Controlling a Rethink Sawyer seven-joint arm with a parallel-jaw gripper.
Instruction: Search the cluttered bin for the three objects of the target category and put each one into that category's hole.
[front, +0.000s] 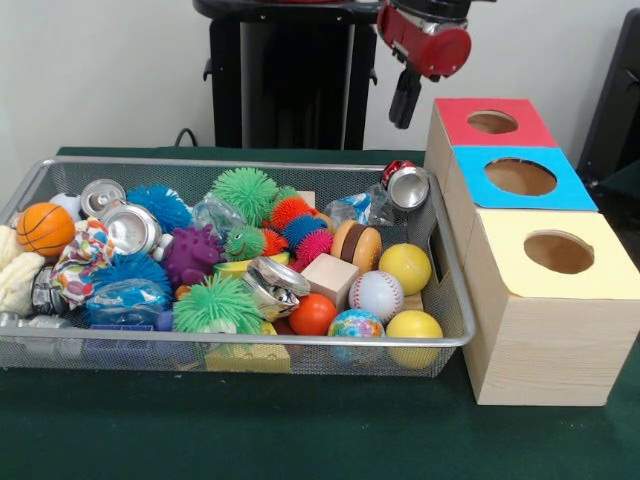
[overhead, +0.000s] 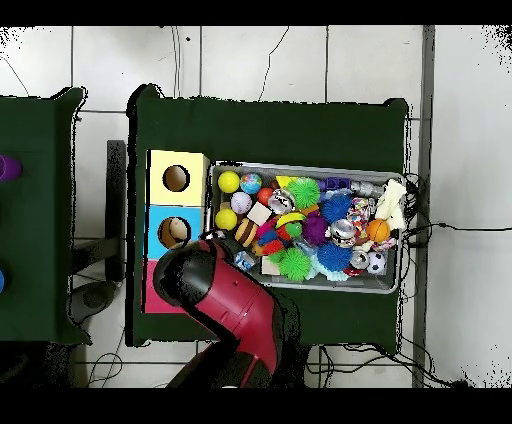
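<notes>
The gripper (front: 404, 98) hangs high above the far end of the row of boxes, close to the red-topped box (front: 492, 122). Only a dark finger part shows below the red wrist, so I cannot tell if it is open or closed, and nothing is seen in it. In the overhead view the red arm (overhead: 225, 300) covers the red-topped box and the bin's near corner.

Next to the red-topped box stand the blue-topped box (front: 520, 177) and the yellow-topped box (front: 555, 252), all three touching in one row, each with a round hole on top. The row stands just beside the right end of the wire mesh bin (front: 250, 345).

The bin is full to its rim. By its right end lie two yellow balls (front: 405, 268), a baseball (front: 376, 295), a globe-printed ball (front: 356, 325) and an orange ball (front: 313, 314). A wooden cube (front: 330, 278) sits among them. Crushed cans (front: 407, 186) lie at the far right corner and in the middle. Spiky rubber balls (front: 244, 195) in green, blue, purple and orange fill the centre. A small basketball (front: 44, 229) rests at the left end.

No writing can be read on anything.

The table has a dark green cloth (front: 300, 430), with free room in front of the bin. The floor around is light tile.
</notes>
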